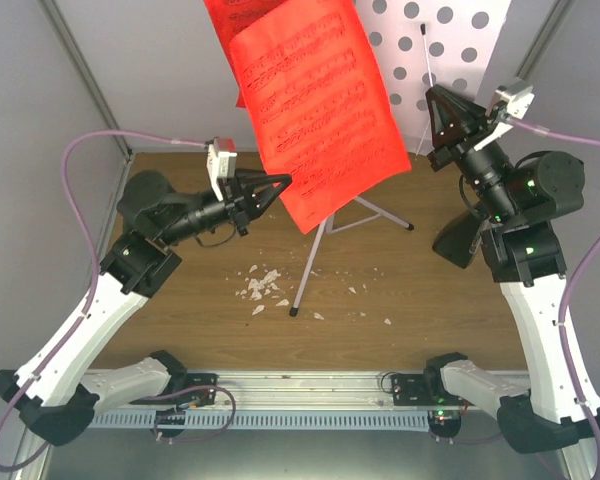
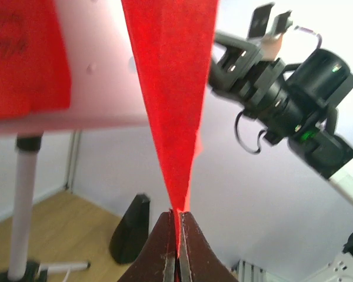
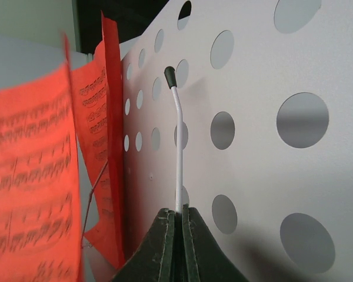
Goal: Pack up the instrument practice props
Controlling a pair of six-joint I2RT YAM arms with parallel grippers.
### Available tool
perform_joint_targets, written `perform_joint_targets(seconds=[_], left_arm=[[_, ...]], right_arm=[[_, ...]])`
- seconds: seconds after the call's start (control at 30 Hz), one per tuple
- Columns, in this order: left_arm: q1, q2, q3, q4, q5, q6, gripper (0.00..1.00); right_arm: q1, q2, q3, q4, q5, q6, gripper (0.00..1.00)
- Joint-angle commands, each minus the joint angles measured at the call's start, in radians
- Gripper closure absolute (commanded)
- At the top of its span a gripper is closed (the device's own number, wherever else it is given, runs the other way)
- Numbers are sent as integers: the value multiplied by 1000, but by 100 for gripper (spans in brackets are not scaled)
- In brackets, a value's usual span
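Note:
The white music stand's hole-dotted tray (image 1: 450, 55) is at the back right, and its tripod legs (image 1: 310, 270) stand on the table. Bright red sheets of music (image 1: 320, 110) hang in front of it. My left gripper (image 1: 285, 183) is shut on the left edge of the front red sheet (image 2: 173, 88). My right gripper (image 1: 432, 95) is shut on the stand's thin white page-holder rod (image 3: 177, 147), which has a black tip, in front of the tray (image 3: 253, 164). The black pyramid metronome (image 1: 458, 240) stands below the right arm and also shows in the left wrist view (image 2: 131, 229).
Small white crumbs (image 1: 262, 288) lie scattered on the wooden table near the stand's front leg. Grey walls close in the left and back. A metal rail (image 1: 300, 385) runs along the near edge. The stand's pole (image 2: 20, 205) shows at the left of the left wrist view.

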State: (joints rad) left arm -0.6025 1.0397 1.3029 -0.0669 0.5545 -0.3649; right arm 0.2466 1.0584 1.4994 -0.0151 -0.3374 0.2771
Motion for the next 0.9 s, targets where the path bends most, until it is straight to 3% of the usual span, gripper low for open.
perform_joint_targets(seconds=[0.0, 0.17, 0.4, 0.6, 0.7, 0.87], left_arm=[[23, -84, -129, -147, -53, -3, 100], [36, -159, -280, -220, 12, -65, 100], [41, -149, -408, -194, 99, -110, 100], [34, -81, -478, -88, 249, -136, 100], [1, -70, -481, -77, 221, -126, 100], [-95, -19, -474, -48, 150, -133, 100]], right_arm=[[-5, -13, -22, 12, 56, -11, 100], [-5, -22, -39, 12, 85, -16, 99], [-4, -37, -67, 39, 96, -23, 68], [-5, -50, -67, 20, 54, -46, 58], [-5, -65, -88, 20, 16, -46, 50], [-4, -103, -140, 25, -13, -52, 24]])
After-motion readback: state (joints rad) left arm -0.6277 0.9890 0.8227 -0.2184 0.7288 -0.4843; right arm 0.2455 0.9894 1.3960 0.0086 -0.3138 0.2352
